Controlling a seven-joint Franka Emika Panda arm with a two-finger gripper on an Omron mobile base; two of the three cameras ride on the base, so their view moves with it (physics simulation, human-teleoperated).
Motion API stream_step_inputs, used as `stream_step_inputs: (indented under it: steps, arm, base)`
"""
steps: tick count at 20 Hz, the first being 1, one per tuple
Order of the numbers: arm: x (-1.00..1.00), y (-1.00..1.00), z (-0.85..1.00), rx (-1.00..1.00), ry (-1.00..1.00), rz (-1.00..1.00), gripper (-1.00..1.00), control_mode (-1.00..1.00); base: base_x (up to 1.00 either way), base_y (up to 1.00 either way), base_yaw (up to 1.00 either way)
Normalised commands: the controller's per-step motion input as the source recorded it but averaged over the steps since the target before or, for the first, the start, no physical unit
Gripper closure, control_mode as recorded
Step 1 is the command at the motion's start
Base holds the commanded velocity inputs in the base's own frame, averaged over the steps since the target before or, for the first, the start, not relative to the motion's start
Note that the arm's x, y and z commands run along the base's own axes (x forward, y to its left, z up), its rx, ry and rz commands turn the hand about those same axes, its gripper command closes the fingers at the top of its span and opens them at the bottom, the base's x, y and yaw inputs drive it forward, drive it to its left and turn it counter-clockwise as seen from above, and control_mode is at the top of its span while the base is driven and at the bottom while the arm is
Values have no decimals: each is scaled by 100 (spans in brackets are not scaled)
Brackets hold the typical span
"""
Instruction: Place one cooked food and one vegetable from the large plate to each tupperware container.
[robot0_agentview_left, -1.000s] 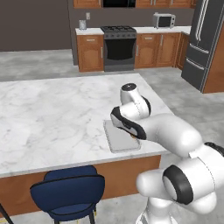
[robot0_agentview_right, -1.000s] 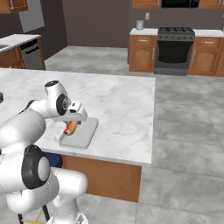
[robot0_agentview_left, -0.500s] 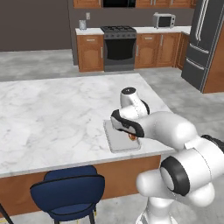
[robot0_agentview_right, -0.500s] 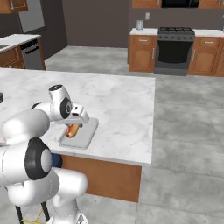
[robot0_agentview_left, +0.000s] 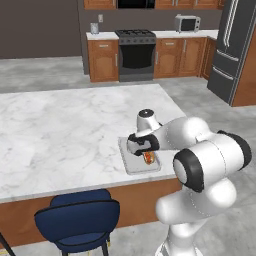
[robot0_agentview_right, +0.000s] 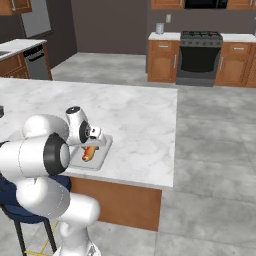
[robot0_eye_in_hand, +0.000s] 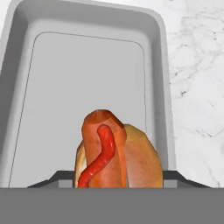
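A hot dog (robot0_eye_in_hand: 114, 151) in a bun with a red ketchup line sits between my fingers, just above the floor of a grey tupperware container (robot0_eye_in_hand: 87, 78). My gripper (robot0_eye_in_hand: 116, 179) is shut on the hot dog. From the base, the hot dog (robot0_agentview_left: 148, 158) is at the right end of the container (robot0_agentview_left: 131, 167), under my gripper (robot0_agentview_left: 144, 150). The right base view shows the hot dog (robot0_agentview_right: 88, 153), the container (robot0_agentview_right: 98, 162) and my gripper (robot0_agentview_right: 92, 145) near the island's front edge. The large plate and any vegetable are out of view.
The container lies on a white marble island (robot0_agentview_left: 65, 135) close to its front edge. A blue chair (robot0_agentview_left: 77, 217) stands below that edge. Cabinets and a stove (robot0_agentview_left: 135, 52) line the far wall.
The hand has sunk a little toward the container with the hot dog still in its grip. The arm's elbow has risen.
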Motion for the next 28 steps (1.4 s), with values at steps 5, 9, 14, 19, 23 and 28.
stream_step_inputs:
  steps: [5,9,14,19,23,28]
  arm:
    - [34,0,-22,0,0,4,100,-100]
    - [38,-1,-11,0,0,2,100,-100]
    - [42,0,-10,0,0,2,100,-100]
    - [1,0,-14,0,0,0,100,-100]
    - [0,0,-10,0,0,0,-100,-100]
    - [0,0,-2,0,0,0,-100,-100]
  base:
    - [0,0,0]
    - [0,0,0]
    - [0,0,0]
    - [0,0,0]
    - [0,0,0]
    - [0,0,0]
